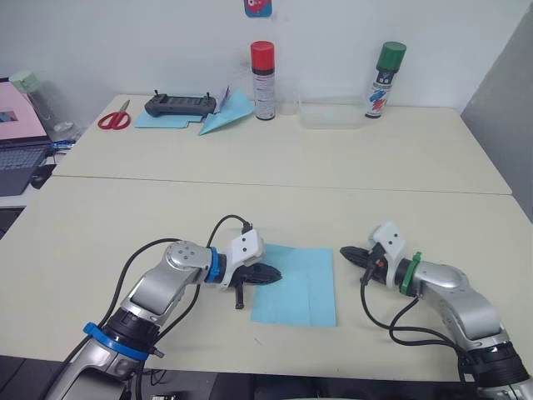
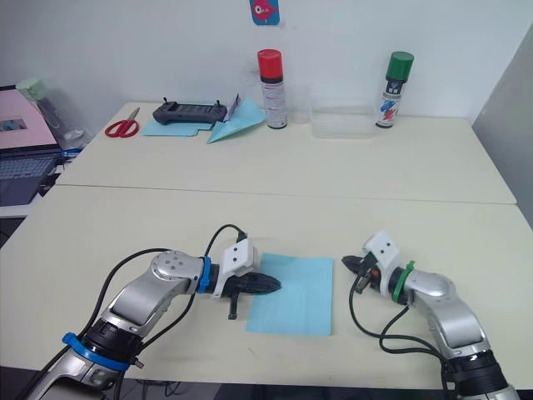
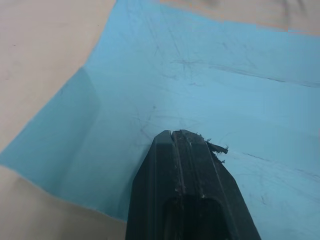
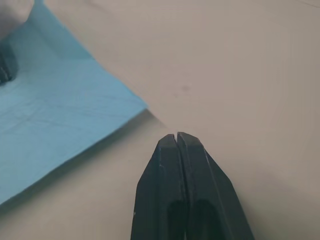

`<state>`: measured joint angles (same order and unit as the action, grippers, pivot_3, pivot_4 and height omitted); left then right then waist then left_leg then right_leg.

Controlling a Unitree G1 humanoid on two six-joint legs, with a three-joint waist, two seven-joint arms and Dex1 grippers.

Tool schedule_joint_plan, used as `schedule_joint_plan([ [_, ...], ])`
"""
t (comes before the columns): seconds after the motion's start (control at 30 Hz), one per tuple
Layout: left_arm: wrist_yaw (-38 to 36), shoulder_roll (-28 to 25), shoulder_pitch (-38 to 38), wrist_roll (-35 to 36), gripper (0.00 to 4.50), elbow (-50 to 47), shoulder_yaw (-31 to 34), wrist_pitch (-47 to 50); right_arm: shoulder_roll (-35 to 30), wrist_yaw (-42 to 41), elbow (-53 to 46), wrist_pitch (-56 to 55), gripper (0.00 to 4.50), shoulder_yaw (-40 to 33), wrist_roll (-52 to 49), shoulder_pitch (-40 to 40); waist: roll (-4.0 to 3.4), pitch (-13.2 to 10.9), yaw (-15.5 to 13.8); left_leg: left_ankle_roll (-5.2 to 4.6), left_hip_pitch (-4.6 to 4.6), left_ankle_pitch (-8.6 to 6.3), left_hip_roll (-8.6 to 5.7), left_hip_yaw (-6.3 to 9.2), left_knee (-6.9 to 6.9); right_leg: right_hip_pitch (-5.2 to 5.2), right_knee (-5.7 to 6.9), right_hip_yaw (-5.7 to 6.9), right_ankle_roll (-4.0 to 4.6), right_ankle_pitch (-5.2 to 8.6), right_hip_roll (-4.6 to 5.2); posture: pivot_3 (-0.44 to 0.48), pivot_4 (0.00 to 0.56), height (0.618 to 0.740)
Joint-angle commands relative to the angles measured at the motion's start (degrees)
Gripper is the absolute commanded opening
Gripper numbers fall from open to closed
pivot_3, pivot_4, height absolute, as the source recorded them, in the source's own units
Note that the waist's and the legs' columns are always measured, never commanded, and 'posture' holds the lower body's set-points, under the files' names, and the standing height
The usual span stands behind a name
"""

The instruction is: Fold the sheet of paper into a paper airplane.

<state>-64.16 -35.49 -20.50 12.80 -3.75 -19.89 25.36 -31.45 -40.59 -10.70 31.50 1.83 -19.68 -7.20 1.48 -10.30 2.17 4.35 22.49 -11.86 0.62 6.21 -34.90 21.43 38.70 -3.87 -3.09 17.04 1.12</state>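
Sheet of paper: light blue, squarish, faintly creased, laid flat on the near table close to its front edge, between the two grippers. One corner area on the left gripper's side is seen slightly lifted or folded in the left wrist view.

Left gripper: black fingers pressed together with no gap, nothing clasped between them. The tip is placed over the sheet's left edge, at or just above the paper surface; whether it touches cannot be told.

Right gripper: black fingers likewise pressed together, nothing held. The tip is pointed toward the sheet's far right corner and is set just beside it, over bare table, apart from the paper.

Far table, well apart from the sheet, items listed from the robot's left:
- Scissors, red-handled.
- Flat light blue paper lying under a dark handheld controller.
- Long light blue paper dart, sharp-nosed, resting just beside the controller.
- Spray can, red cap, upright.
- Clear shallow container, between the two cans.
- Spray can, green cap, upright.

Laptop: open, on a separate surface at the far left.
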Motion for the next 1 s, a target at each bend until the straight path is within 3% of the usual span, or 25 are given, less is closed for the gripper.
schedule_joint_plan([
  [0.03,-0.09,-0.08,0.96,-2.47,0.0,2.52,-2.42,0.54,0.02,0.69,-6.14,9.05,1.33,-3.48,-6.75,-0.19,0.0,0.0,0.02,0.0,0.0,0.0,0.01,0.01,0.0,0.0,0.0,0.01,0.0,0.0,-0.01,0.0,0.15,0.74],
  [0.23,-0.01,0.92,0.13,-2.68,0.0,3.42,-2.68,0.28,2.89,5.46,-10.75,29.54,3.49,-7.72,-18.69,-1.11,-0.02,0.0,-0.29,0.0,0.01,0.0,0.0,0.02,0.01,-0.01,0.0,0.02,0.02,0.01,-0.01,0.0,0.15,0.74],
  [0.47,0.29,1.37,0.43,-2.79,0.0,2.96,-2.9,0.52,10.17,13.29,-8.57,42.63,3.49,-10.36,-24.2,-7.15,-0.04,0.02,-0.28,0.0,0.01,0.0,0.01,0.02,0.01,0.0,0.0,0.01,0.04,0.02,0.0,0.0,0.15,0.74],
  [0.67,0.43,1.42,0.36,-3.28,0.0,2.92,-3.04,0.34,10.33,13.14,-8.65,37.49,3.49,-5.95,-20.32,-8.63,-0.05,0.01,-0.42,-0.01,0.1,0.0,-0.02,0.03,0.01,0.02,-0.1,0.03,0.01,0.0,0.01,0.0,0.15,0.74],
  [0.77,0.54,1.32,0.68,-3.45,0.0,2.84,-2.96,0.12,8.41,11.49,-9.5,33.82,2.95,-4.27,-18.93,-7.91,-0.06,0.01,-0.43,-0.01,0.1,0.0,-0.02,0.02,0.01,0.03,-0.11,0.02,0.0,0.0,0.01,0.0,0.15,0.74],
  [1.0,0.45,1.39,0.69,-3.63,0.0,3.11,-2.96,-0.08,4.21,8.86,-11.65,26.58,0.5,1.16,-14.98,-6.75,-0.06,0.0,-0.42,-0.01,0.11,0.0,-0.02,0.03,0.01,0.03,-0.12,0.03,0.0,0.0,0.01,0.0,0.15,0.74],
])
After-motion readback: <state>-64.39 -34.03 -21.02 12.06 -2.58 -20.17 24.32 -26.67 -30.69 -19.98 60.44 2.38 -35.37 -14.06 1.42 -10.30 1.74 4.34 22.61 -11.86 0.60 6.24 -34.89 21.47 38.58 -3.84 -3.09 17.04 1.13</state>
